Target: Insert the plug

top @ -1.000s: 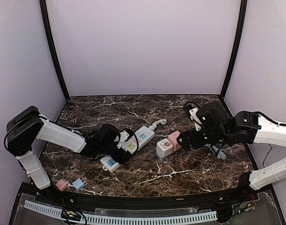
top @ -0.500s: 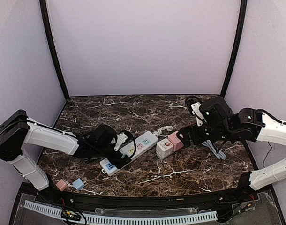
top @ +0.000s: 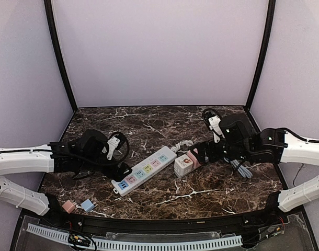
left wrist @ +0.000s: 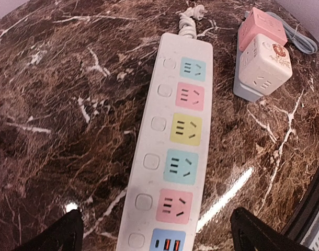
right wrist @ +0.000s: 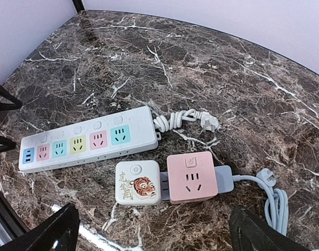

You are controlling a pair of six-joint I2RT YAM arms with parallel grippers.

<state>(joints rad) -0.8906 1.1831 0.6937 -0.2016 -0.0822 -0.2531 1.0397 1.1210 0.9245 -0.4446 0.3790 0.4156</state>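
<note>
A white power strip point(top: 145, 170) with several coloured sockets lies slantwise mid-table, also in the left wrist view point(left wrist: 172, 151) and the right wrist view point(right wrist: 86, 138). Its short white cord ends in a loose white plug point(right wrist: 209, 123) lying on the marble. To the right, a white tiger cube socket point(right wrist: 137, 182) and a pink cube socket point(right wrist: 191, 177) sit on a grey base point(right wrist: 226, 179) whose grey cable ends in a grey plug point(right wrist: 266, 177). My left gripper point(top: 122, 156) stands open just left of the strip's near end. My right gripper point(top: 200, 153) is open above the cubes, holding nothing.
A coiled grey cable point(top: 240, 168) lies under the right arm. Two small cubes, pink point(top: 69, 206) and blue point(top: 87, 204), sit at the front left edge. Black frame posts point(top: 60, 57) and lilac walls close in the table.
My left gripper has opened, let go of the power strip and drawn back to the left. The right gripper has edged left over the cube sockets.
</note>
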